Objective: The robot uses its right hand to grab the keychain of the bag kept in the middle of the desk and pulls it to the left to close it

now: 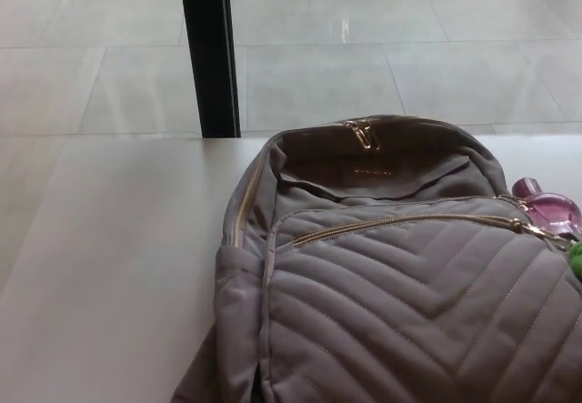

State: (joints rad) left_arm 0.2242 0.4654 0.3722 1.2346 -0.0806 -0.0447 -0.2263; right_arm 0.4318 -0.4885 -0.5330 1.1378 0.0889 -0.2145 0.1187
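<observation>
The keychain (pixel 550 210) sits at three o'clock on the bag (pixel 409 317), and the zipper (pixel 400 225) seems not yet pulled. Neither hand shows, so both grab and pull remain.

The quilted grey-brown fabric backpack (pixel 400 294) is being cut off by the near and right picture edges, so its lower part is being left unseen. The round translucent pink keychain (pixel 548 208) at its right is being clipped by the right edge. So is the small green object (pixel 576 259) just nearer, its shape being left untellable. Lettering on the bag's upper front is being rendered too small to read.
</observation>
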